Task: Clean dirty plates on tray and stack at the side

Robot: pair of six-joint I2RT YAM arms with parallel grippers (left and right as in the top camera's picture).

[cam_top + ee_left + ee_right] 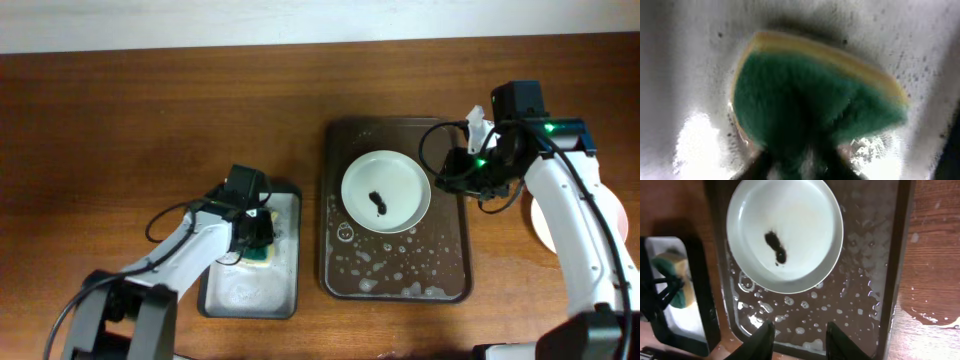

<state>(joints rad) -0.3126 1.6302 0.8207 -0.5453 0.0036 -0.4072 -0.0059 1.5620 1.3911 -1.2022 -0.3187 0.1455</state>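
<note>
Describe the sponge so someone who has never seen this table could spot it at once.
On the brown wood-grain tabletop, left of the large dark brown rectangular tray, sits a smaller grey metal tray. At its far end, beneath the left gripper, lies the green sponge with a yellow foam layer: the only green-and-yellow thing there.

You can see a small grey metal tray point(255, 290), wet with foam, and a green sponge point(805, 95) with a yellow backing lying in its far half.
</note>
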